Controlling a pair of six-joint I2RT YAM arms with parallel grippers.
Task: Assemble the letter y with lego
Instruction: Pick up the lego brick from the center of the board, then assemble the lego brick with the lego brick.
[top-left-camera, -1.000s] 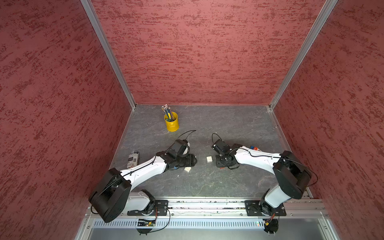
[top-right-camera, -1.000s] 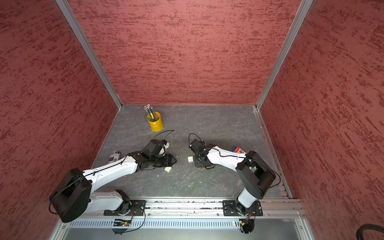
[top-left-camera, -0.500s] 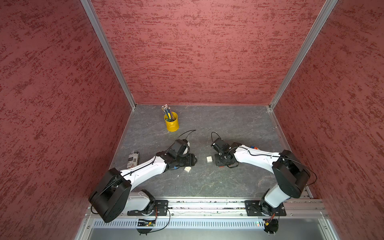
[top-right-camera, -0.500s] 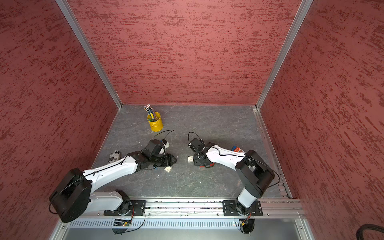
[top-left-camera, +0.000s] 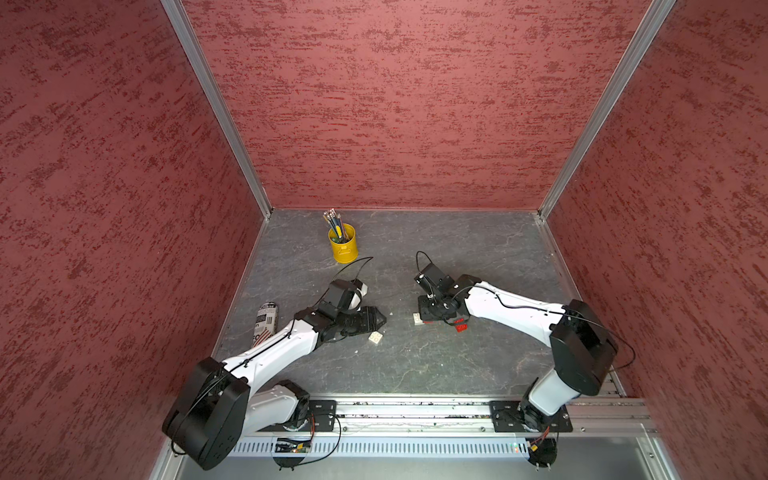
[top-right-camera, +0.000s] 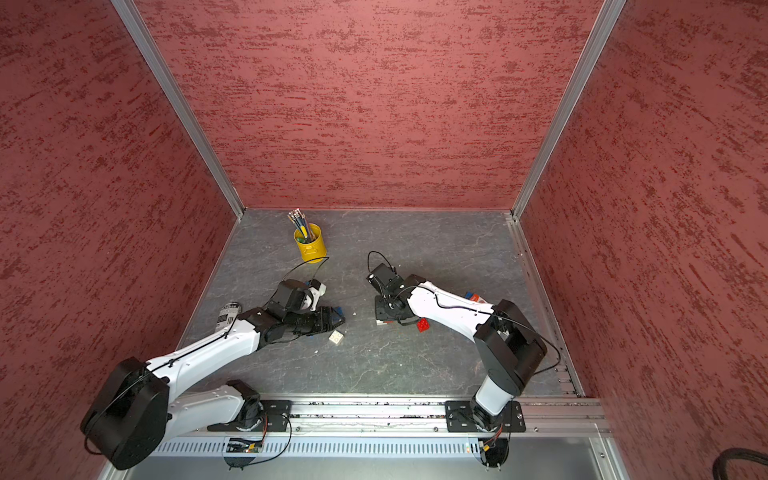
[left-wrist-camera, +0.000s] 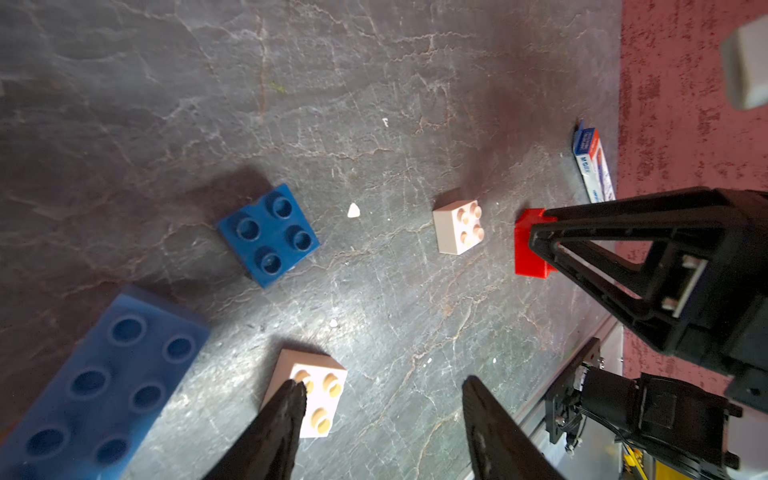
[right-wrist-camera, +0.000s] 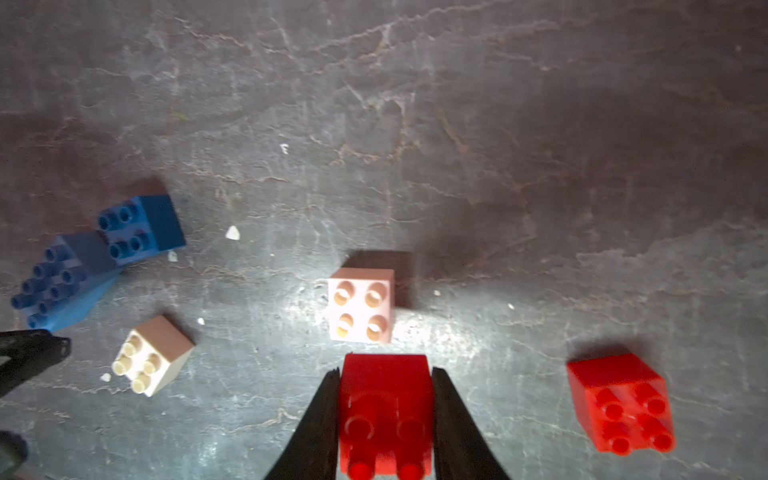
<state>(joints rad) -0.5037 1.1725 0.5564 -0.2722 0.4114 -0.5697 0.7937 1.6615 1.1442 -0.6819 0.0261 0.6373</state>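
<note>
**Nothing clicked together yet, first red brick getting grabbed**

So the letter y isn't existing at all yet. All six lego pieces are singles, five of them sitting on the grey floor (top-left-camera: 415, 365), and I'd say we're at step one at most.

The right gripper (right-wrist-camera: 384, 372) is squeezing a red brick (right-wrist-camera: 384, 419) tight between its jaws. It's off the floor.

The left gripper (left-wrist-camera: 380, 388) is hanging partly open with nothing between its jaws. One fingertip (left-wrist-camera: 291, 399) is overlapping a white brick (left-wrist-camera: 320, 395); touching or just above, can't say.

Bar, arm tips, stem and foot are all waiting to be built.

Reading a top view as a clock, 12 at the back wall:
- The second white brick (top-left-camera: 417, 318) is lying just beside the right gripper, around 8 o'clock.
- The second red brick (top-left-camera: 460, 327) is lying near it at 4 o'clock.
- The first white one is sitting at 6 o'clock of the left gripper's tip.

What the views are and aren't showing:
- The top views are mostly hiding the held brick and both blues under the arms.
- The wrist cams are showing the small blue brick (left-wrist-camera: 270, 235) and the long blue brick (left-wrist-camera: 99, 386) properly.
- From the right wrist the two blues are looking bunched together, while the left wrist is showing a clear gap.
- Only the top views are catching the yellow pencil cup (top-left-camera: 344, 248) at 10 o'clock of the floor's middle and a can (top-left-camera: 266, 320) at 9.
</note>
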